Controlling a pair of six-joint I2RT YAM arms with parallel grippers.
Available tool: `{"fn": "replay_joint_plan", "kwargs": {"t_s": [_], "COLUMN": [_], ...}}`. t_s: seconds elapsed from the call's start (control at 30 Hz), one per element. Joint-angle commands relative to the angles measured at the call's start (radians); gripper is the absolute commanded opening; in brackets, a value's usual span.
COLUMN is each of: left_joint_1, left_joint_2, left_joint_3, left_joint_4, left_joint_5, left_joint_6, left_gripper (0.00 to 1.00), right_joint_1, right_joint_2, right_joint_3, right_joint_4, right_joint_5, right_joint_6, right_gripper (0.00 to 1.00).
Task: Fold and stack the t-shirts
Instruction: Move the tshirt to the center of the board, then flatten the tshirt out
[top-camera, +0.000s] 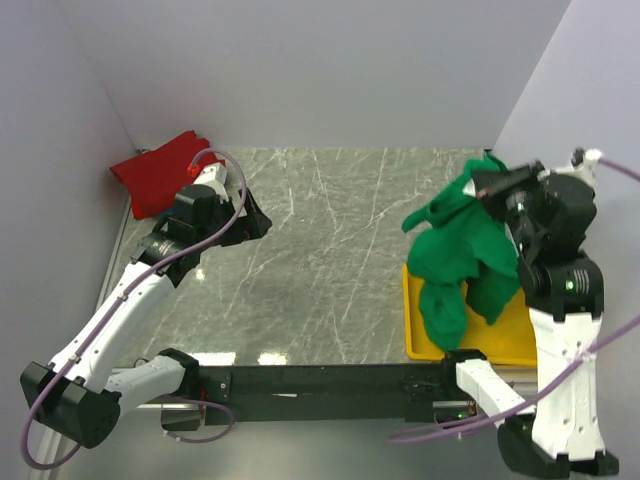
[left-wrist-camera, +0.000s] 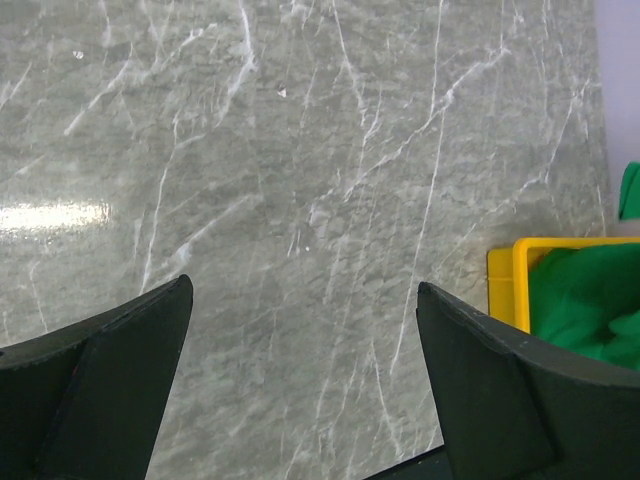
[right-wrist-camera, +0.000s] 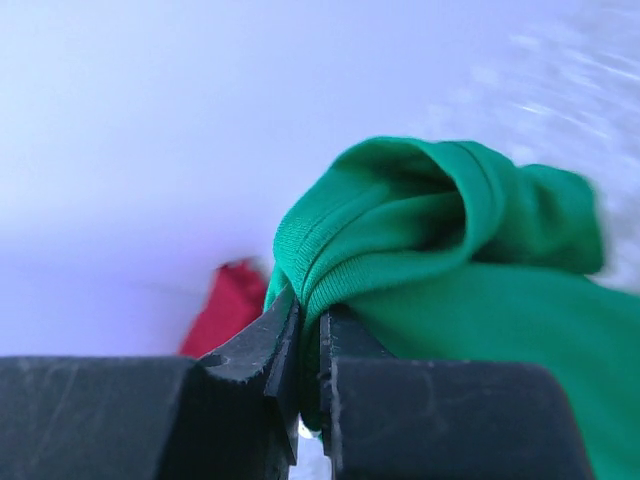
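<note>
Limp, light-looking green shirt (top-camera: 460, 250) hangs at three o'clock from the right claw (right-wrist-camera: 310, 325), clamped on its ribbed edge; left claw (left-wrist-camera: 302, 290) spread apart.

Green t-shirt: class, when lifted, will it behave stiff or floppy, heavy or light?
Probably floppy: the green t-shirt droops in loose folds below the right jaws. Likely light: a pinched edge seems to carry it. Its lower end may drag across the yellow tray.

One t-shirt (top-camera: 155, 175) is laid in the far left corner of the table (top-camera: 340, 250), behind the left gripper (top-camera: 252, 222). The other t-shirt (top-camera: 460, 250) is held up by the right gripper (right-wrist-camera: 308, 330), its lower end trailing into the tray (top-camera: 515, 345) at the near right.
</note>
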Motion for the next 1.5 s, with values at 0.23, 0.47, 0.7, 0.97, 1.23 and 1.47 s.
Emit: {"fn": "replay_joint_plan", "kwargs": {"t_s": [0.23, 0.47, 0.7, 0.97, 1.23, 1.47], "left_joint_1": [0.013, 0.074, 0.134, 0.14, 0.197, 0.209], "left_joint_2": [0.015, 0.014, 0.028, 0.234, 0.493, 0.705], "left_joint_3": [0.08, 0.11, 0.096, 0.164, 0.287, 0.429], "left_joint_4": [0.049, 0.037, 0.03, 0.043, 0.125, 0.152], "left_joint_5": [-0.072, -0.135, -0.132, -0.08, 0.031, 0.063], "left_joint_6": [-0.019, -0.023, -0.032, -0.022, -0.072, -0.081], "left_gripper": [0.99, 0.99, 0.99, 0.99, 1.0, 0.97], "right_joint_1": [0.324, 0.39, 0.283, 0.266, 0.326, 0.366], "right_joint_2": [0.401, 0.603, 0.673, 0.791, 0.888, 1.17], "right_joint_3": [0.525, 0.665, 0.303, 0.148, 0.175, 0.468], "right_joint_4": [0.401, 0.405, 0.15, -0.049, 0.15, 0.025], "right_joint_5": [-0.169, -0.18, 0.006, 0.068, -0.268, -0.356], "right_joint_6": [-0.165, -0.154, 0.025, -0.226, -0.401, -0.531], "right_gripper": [0.0, 0.0, 0.61, 0.65, 0.79, 0.73]}}
